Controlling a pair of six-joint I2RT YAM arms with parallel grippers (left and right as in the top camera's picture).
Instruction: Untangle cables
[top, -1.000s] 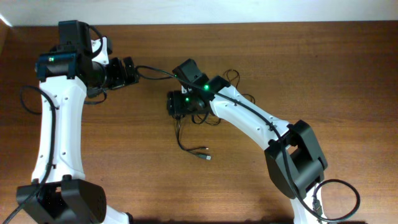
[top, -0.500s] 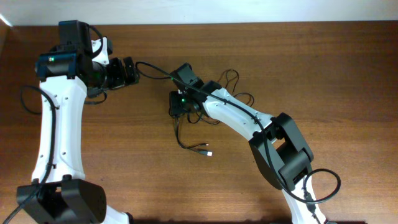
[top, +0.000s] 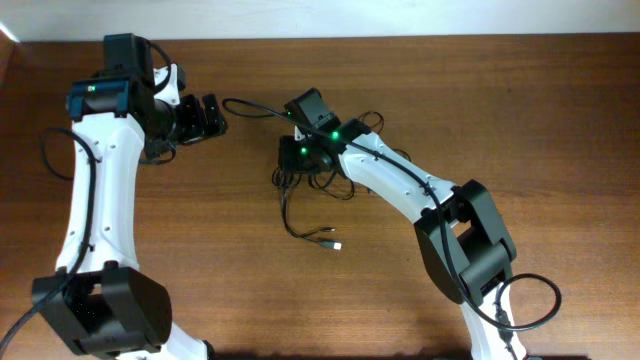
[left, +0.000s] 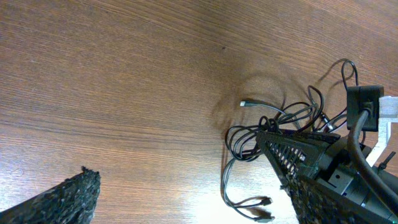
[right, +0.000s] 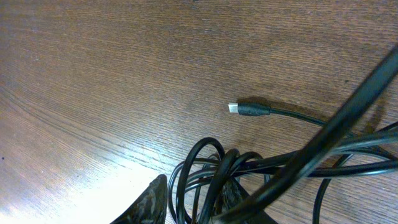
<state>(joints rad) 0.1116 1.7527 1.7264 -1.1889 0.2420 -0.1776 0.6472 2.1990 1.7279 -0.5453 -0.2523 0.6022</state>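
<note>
Brown wooden table (top: 520, 100). Cables (right: 249, 167): black tangle near centre, loose plug ends trailing toward 6 o'clock. Left gripper (top: 208, 115): at 10 o'clock, jaws spread wide. Right gripper (right: 193, 194): over the tangle, loops between its fingers; grip cannot be told.

Black cables (right: 252, 110), brown wood-grain table (top: 520, 110)

overhead: straight down, far | left wrist: oblique | right wrist: close; all share cables (right: 249, 163)
</note>
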